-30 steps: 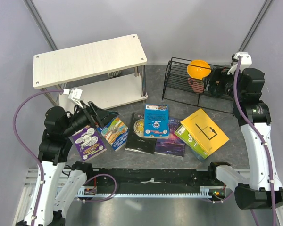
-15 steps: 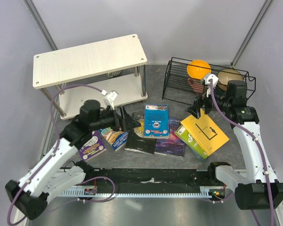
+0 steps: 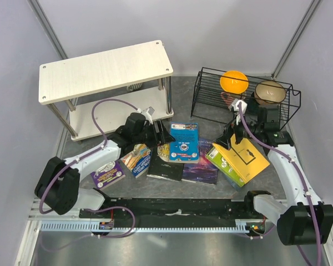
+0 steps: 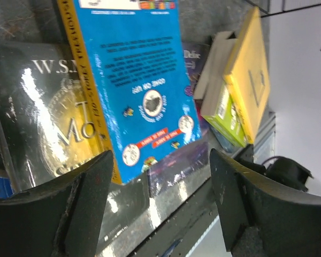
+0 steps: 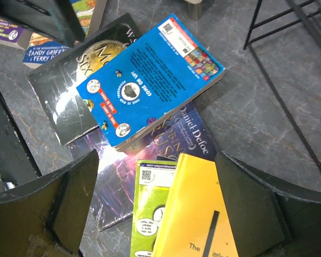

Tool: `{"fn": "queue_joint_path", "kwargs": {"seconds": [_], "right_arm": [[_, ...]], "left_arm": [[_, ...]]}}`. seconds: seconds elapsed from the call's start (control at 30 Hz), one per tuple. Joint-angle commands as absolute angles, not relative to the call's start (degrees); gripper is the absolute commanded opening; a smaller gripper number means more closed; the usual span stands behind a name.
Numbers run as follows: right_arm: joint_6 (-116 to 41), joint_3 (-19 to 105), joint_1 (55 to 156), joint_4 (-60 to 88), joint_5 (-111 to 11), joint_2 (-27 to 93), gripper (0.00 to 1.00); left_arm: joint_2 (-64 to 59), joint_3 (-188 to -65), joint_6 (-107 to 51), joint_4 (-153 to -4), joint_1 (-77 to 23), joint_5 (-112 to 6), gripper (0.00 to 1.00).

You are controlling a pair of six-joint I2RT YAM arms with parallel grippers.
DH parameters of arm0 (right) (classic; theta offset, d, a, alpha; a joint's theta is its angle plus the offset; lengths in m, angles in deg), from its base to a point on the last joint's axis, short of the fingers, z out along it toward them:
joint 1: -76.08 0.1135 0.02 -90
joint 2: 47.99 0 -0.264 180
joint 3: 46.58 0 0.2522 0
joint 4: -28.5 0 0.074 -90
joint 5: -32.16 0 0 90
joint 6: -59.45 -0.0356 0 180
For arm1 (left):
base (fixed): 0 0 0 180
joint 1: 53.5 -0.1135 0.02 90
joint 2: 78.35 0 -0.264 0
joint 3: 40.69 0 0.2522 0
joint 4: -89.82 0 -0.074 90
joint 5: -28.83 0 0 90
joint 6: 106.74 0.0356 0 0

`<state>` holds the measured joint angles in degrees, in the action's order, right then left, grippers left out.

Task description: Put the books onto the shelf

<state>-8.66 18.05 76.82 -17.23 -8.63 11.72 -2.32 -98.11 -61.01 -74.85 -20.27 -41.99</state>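
Several books lie in a row on the grey table: purple cartoon [image 3: 106, 173], multicoloured [image 3: 136, 159], black-and-gold [image 3: 165, 162], blue [image 3: 183, 142], dark galaxy [image 3: 202, 165], lime-green [image 3: 223, 162] and yellow [image 3: 242, 154]. The pale two-tier shelf [image 3: 102, 69] stands at the back left with no books on it. My left gripper [image 3: 164, 133] hangs open by the blue book's left edge. In the left wrist view the blue book [image 4: 139, 80] and galaxy book [image 4: 176, 166] lie between its open jaws [image 4: 160, 176]. My right gripper [image 5: 158, 198] is open over the lime-green [image 5: 152, 214] and yellow [image 5: 195, 214] books.
A black wire rack [image 3: 206, 97] at the back right holds an orange bowl [image 3: 233, 81] and a brown bowl [image 3: 269, 91]. A black rail [image 3: 177, 209] runs along the near edge. Grey walls close in both sides.
My left arm has swung right from the purple and multicoloured books to the blue book, its jaws narrowing a little. My right arm has come down from the wire rack to the yellow book.
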Motion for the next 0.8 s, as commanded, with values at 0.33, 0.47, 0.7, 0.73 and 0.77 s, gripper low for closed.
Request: {"fn": "queue_joint_path", "kwargs": {"seconds": [0.33, 0.47, 0.7, 0.73, 0.77], "right_arm": [[-29.0, 15.0, 98.2, 5.9, -29.2, 27.7, 0.97], [-37.7, 17.2, 102.3, 8.0, -41.4, 35.3, 0.97], [-48.3, 13.9, 104.2, 13.5, -48.6, 39.5, 0.98], [-49.3, 13.6, 104.1, 14.0, -46.0, 40.0, 0.98], [-50.0, 13.3, 104.2, 14.4, -44.9, 41.0, 0.98]], "left_arm": [[3.2, -95.9, -61.4, -79.1, -19.1, -47.1, 0.79], [4.5, -95.3, -61.6, -79.7, -18.7, -46.9, 0.79], [8.5, -97.0, -62.1, -80.8, -17.9, -46.5, 0.79], [9.1, -97.3, -62.0, -80.9, -17.9, -46.3, 0.79], [10.4, -97.6, -62.0, -81.1, -17.8, -46.2, 0.79]]}}
